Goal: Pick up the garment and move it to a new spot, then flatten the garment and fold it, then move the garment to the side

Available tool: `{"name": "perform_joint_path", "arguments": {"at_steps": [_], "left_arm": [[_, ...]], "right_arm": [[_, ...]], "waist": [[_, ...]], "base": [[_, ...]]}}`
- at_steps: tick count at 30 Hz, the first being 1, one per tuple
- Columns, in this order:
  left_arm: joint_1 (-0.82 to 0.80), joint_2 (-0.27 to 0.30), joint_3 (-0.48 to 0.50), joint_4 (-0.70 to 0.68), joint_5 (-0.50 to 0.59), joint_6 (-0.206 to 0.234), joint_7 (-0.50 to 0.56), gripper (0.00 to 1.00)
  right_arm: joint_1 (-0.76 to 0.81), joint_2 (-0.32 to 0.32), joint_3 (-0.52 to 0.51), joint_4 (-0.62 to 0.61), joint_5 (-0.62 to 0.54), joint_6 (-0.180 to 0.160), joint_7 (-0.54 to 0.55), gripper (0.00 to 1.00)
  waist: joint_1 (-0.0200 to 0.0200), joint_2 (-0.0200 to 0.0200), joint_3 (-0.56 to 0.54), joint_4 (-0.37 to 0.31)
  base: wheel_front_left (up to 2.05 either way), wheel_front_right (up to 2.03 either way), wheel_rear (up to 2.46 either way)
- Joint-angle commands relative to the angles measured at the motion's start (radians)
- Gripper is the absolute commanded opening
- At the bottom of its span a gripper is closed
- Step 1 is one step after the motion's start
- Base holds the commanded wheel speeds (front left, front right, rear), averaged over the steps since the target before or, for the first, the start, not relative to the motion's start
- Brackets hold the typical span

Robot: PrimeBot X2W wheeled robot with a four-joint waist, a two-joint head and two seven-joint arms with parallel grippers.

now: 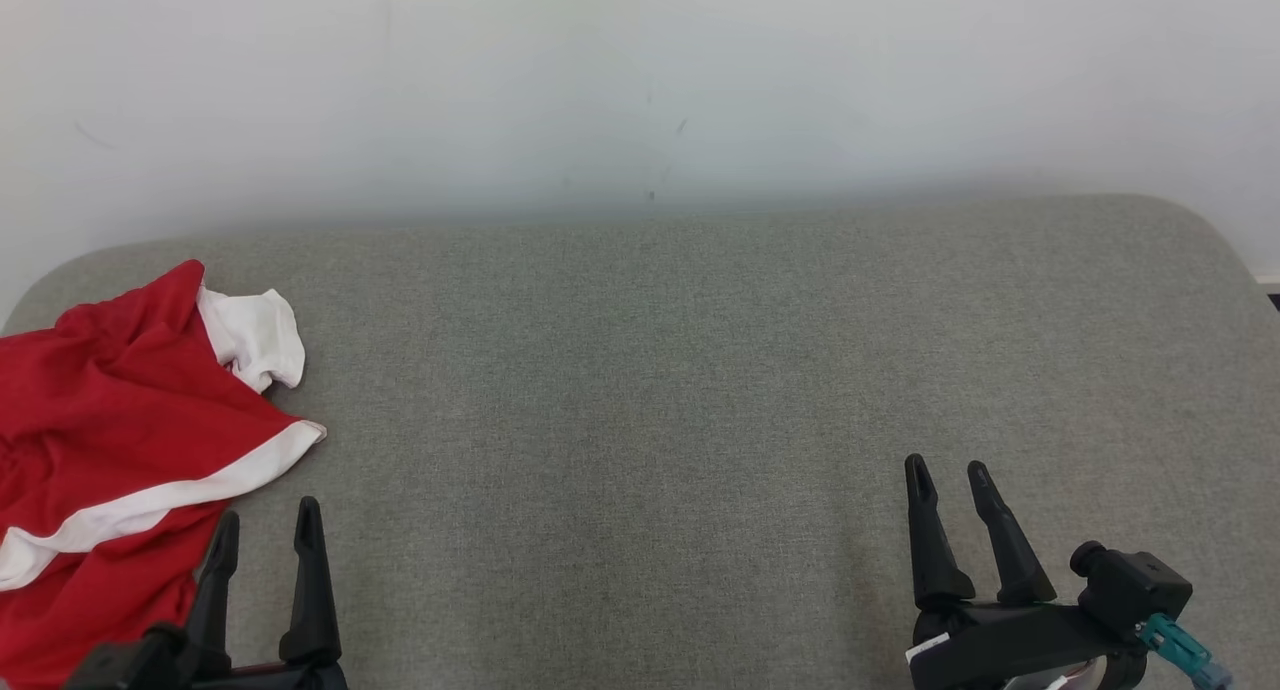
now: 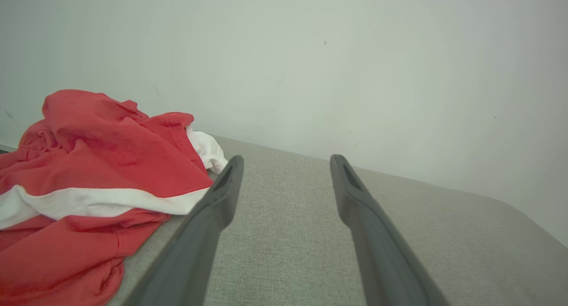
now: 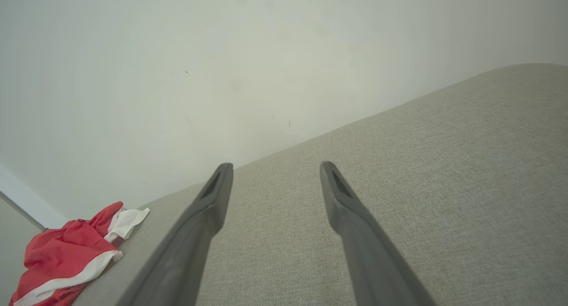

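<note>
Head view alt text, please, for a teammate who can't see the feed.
A crumpled red garment with white trim lies at the left edge of a grey fabric surface backed by a pale wall. Both grippers are open and empty: the left gripper at lower left beside the garment, the right gripper at lower right over bare fabric.

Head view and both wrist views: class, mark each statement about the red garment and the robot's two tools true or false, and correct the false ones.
1. The red cloth garment with white trim lies at the left end of the grey fabric-covered surface. True.
2. The dark two-fingered left tool is shut on the garment. False: its jaws are open and hold nothing.
3. The dark two-fingered right tool is open, over bare surface. True.
4. The garment is neatly folded flat. False: it lies crumpled in a heap.
</note>
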Motion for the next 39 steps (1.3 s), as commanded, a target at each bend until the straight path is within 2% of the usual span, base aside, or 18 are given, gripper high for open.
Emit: {"name": "perform_joint_path", "arguments": {"at_steps": [1,14,30,39], "left_arm": [[0.009,0.006,-0.001,-0.012,0.021,0.000,-0.006,1.00],[0.018,0.016,-0.006,-0.027,0.120,0.000,-0.035,1.00],[0.038,0.056,-0.020,0.006,0.178,0.001,-0.066,1.00],[0.035,0.056,0.013,0.032,0.226,0.001,-0.081,1.00]], "right_arm": [[0.002,-0.001,0.004,-0.010,-0.021,0.004,-0.009,1.00],[0.009,-0.001,0.001,-0.018,-0.130,0.004,-0.037,1.00],[0.021,-0.001,-0.023,-0.017,-0.259,0.004,-0.069,1.00],[0.017,0.000,-0.035,0.014,-0.319,0.005,-0.083,1.00]], "waist": [[0.0001,0.0000,0.000,0.000],[0.0001,0.0000,0.002,0.000],[0.0000,0.0000,-0.006,0.004],[0.0000,0.0000,-0.011,0.007]], "base": [[0.00,0.00,0.00],[0.00,0.00,0.00],[0.00,0.00,0.00],[0.00,0.00,0.00]]}}
